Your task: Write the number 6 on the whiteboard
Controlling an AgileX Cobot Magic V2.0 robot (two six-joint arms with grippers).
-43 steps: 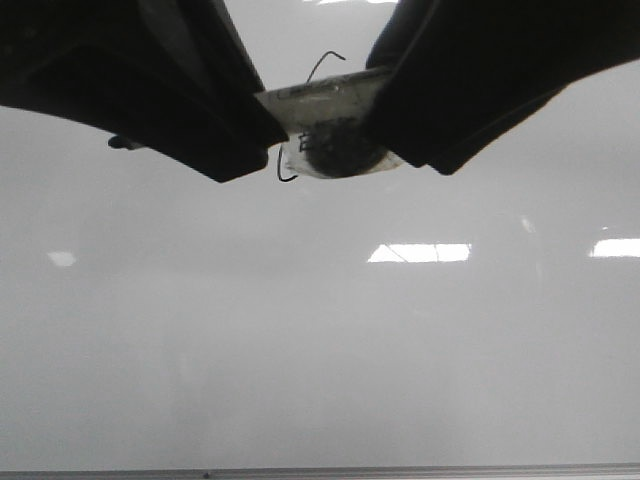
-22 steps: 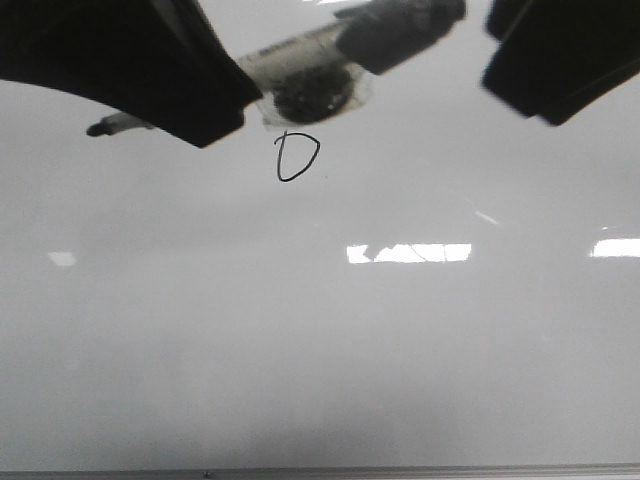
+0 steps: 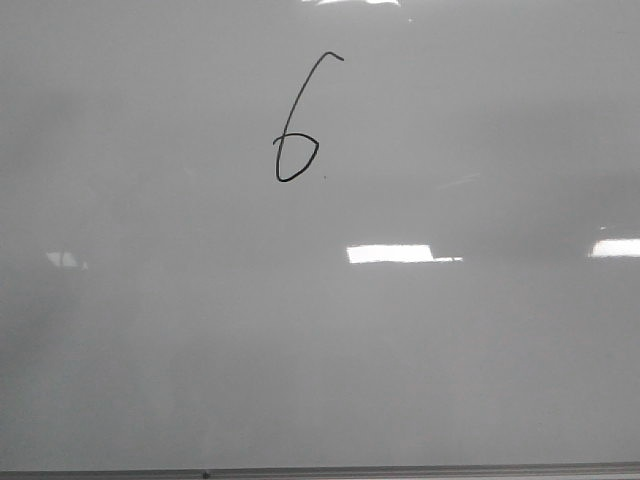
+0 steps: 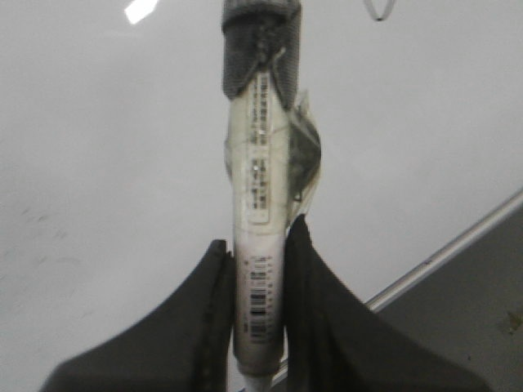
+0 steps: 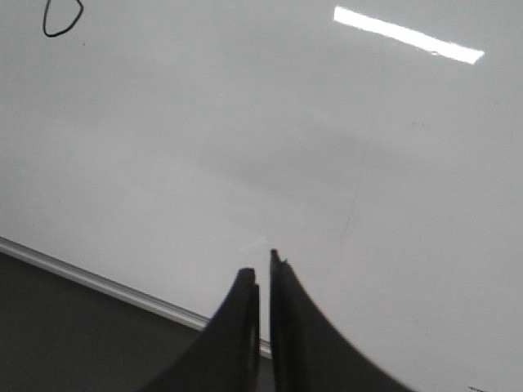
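Note:
The number 6 (image 3: 292,115) is drawn in thin black line on the whiteboard (image 3: 400,350), upper middle of the front view, with a hook above and a closed loop below. Neither gripper shows in the front view. In the left wrist view my left gripper (image 4: 258,235) is shut on a white marker (image 4: 260,180) with a dark grey end (image 4: 260,41), held clear above the board; part of the 6's loop (image 4: 381,19) shows at the edge. My right gripper (image 5: 260,263) is shut and empty over the board; the loop (image 5: 55,35) shows in a corner.
The board's thin grey frame edge runs along the near side (image 3: 400,470) and shows in both wrist views (image 4: 458,245) (image 5: 82,278), with a dark surface (image 5: 65,343) beyond it. Bright light reflections (image 3: 390,253) lie on the board.
Both grippers and the marker, which covered the top of the front view, have moved out of it. The whole 6 now shows uncovered.

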